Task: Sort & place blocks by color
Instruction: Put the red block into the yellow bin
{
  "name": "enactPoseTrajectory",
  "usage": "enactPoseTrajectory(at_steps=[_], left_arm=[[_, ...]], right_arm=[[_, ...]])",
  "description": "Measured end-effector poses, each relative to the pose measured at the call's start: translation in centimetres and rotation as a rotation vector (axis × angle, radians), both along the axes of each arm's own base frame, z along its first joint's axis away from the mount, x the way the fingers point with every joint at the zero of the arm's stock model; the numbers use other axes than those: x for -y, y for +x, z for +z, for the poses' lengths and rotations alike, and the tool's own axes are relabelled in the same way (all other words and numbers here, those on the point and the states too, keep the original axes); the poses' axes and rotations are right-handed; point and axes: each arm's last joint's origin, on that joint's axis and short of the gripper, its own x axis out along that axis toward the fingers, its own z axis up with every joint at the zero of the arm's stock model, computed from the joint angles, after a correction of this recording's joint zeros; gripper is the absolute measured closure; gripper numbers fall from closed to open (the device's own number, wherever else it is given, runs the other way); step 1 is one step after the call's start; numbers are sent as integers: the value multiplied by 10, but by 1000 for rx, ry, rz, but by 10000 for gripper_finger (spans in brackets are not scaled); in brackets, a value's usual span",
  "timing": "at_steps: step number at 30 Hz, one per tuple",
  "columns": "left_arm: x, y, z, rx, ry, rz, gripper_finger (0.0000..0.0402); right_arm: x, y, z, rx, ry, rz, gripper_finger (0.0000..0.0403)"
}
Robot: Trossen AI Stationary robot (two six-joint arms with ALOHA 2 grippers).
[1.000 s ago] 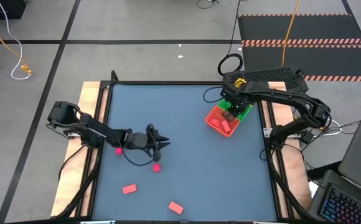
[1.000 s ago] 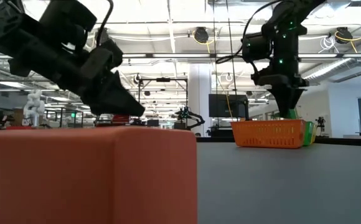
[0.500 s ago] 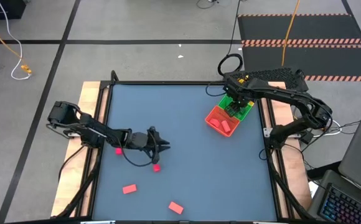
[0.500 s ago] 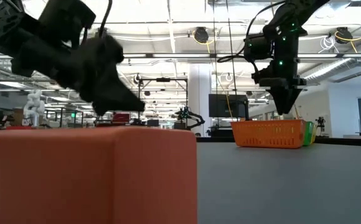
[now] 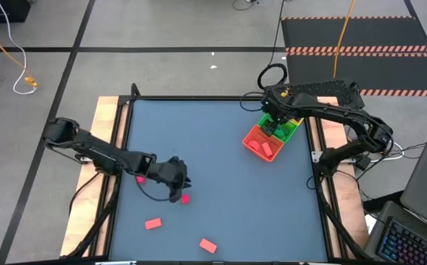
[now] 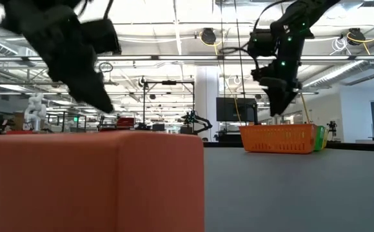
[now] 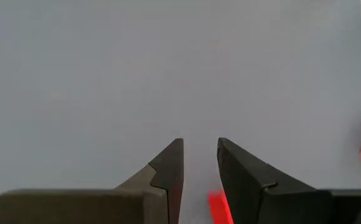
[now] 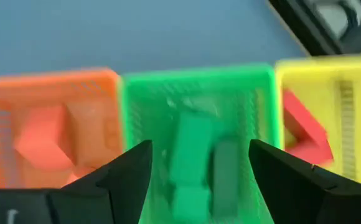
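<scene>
1. The right hand [image 5: 276,120] hangs over the tray [image 5: 252,140] near the far right corner of the surface [image 5: 228,177]. Its fingers [image 8: 127,171] stand well apart with nothing between them.
2. The tray has three compartments in a row: red, green, yellow. In the right wrist view the green compartment [image 8: 255,84] lies straight under the gap between the fingers.
3. Green blocks [image 8: 190,146] lie in that green compartment, side by side, at least two of them; the blur hides an exact count.
4. Red blocks [image 8: 43,140] sit in the red compartment [image 8: 62,79], and in the high view they show as pink pieces [image 5: 261,147] there.
5. One red piece [image 8: 302,127] lies tilted in the yellow compartment [image 8: 355,93].
6. The left hand [image 5: 175,184] is low over the left half of the surface, reaching in from the left edge. Its fingers [image 7: 168,171] are a narrow gap apart, gripping nothing.
7. A small red block [image 5: 185,198] lies on the surface just beside the left hand; in the left wrist view it shows as a red patch [image 7: 218,206] next to one finger, inside the gap.
8. A second red block [image 5: 140,178] lies close against the left arm, on the same side as the first.
9. Two more red blocks lie loose nearer the front edge: one [image 5: 153,223] toward the left, one [image 5: 208,245] nearer the middle, well apart from each other.
10. In the low view a big red block [image 6: 90,180] fills the near left foreground, with the tray [image 6: 280,138] far behind on the right.
</scene>
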Motion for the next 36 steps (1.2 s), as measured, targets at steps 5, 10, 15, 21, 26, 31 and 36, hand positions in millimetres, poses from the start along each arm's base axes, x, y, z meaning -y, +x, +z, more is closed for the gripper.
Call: enactPoseTrajectory(at_steps=[5,10,15,21,26,31,36], left_arm=[[27,5,53,-124,119,-73,302],[51,5,94,-90,120,-154,274],[56,5,91,-112,77,-69,196],[65,18,50,-290,25,-3,103],[71,28,18,-410,44,38,61],[73,32,-3,-482,61,62,64],[75,36,-13,-493,70,65,90]], right_arm=[[-2,14,5,81,-74,82,142],[-6,22,7,121,-113,138,142],[-13,29,8,169,-92,197,142],[-24,34,7,158,-78,246,142],[-31,37,7,154,-73,274,142],[-35,39,7,152,-67,283,142],[-36,38,7,150,-63,278,142]])
